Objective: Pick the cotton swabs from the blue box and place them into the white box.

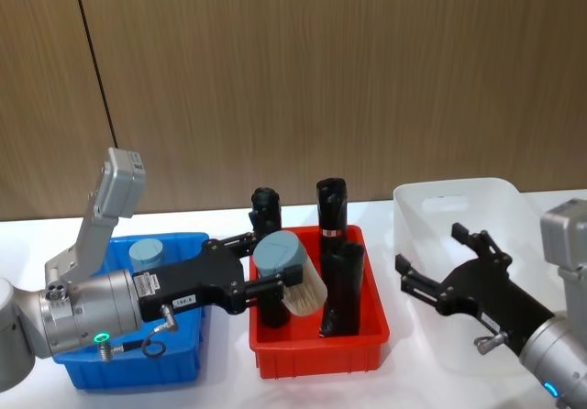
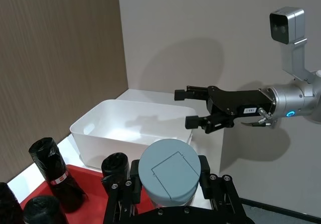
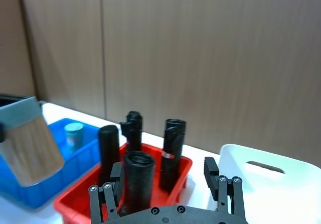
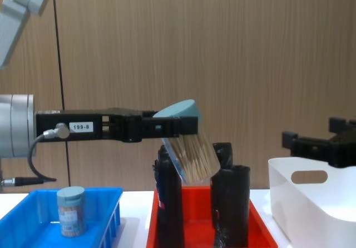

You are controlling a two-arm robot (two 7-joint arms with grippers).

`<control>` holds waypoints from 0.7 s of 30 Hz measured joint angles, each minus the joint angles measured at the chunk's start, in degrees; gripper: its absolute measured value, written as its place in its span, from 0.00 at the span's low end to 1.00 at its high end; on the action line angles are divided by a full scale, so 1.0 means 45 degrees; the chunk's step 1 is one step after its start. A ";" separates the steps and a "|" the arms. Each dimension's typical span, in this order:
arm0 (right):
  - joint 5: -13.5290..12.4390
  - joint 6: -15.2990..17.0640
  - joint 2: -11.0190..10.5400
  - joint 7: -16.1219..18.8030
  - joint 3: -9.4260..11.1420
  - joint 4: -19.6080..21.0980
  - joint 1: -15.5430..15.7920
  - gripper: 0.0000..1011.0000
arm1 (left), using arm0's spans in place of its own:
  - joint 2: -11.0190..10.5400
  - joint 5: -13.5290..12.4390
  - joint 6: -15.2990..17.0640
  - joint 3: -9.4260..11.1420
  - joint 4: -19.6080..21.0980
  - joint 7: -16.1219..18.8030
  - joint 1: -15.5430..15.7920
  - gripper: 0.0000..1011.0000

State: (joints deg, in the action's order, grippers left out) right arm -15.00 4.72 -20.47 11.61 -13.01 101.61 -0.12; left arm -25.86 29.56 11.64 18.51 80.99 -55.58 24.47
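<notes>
One jar (image 1: 286,260) is clamped in the left gripper's (image 1: 264,264) jaws; another jar (image 1: 147,252) is left in the blue box (image 1: 183,361); the right gripper (image 1: 431,249) is held open, empty, by the bare white box (image 1: 456,190)

My head camera looks forward and down on the table (image 1: 227,372), taking in the blue box (image 1: 128,368), red bin (image 1: 316,354) and white box (image 1: 454,189) in a row. The chest camera sits low, side-on at about rim height. The left wrist camera peers close over the left hand (image 2: 169,166) and its jar of cotton swabs (image 2: 168,179) toward the white box and the right hand (image 2: 186,107). The right wrist camera faces the other way, across the red bin, which all four views share.
</notes>
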 joint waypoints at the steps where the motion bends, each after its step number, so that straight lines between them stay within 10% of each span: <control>1: 0.0001 0.0095 -0.0032 0.0235 -0.0003 0.0010 -0.0041 0.99 | 0.0002 0.0003 -0.0002 0.0002 -0.0003 -0.0009 0.0002 0.66; 21: -0.0196 0.1754 -0.0391 0.4205 -0.0063 -0.0209 -0.1134 0.99 | 0.0004 0.0006 -0.0019 0.0012 -0.0027 -0.0066 0.0021 0.66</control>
State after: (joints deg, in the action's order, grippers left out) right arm -15.88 12.61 -22.23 30.54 -13.29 100.67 -5.22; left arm -25.84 29.59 11.56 18.56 80.87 -55.88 24.56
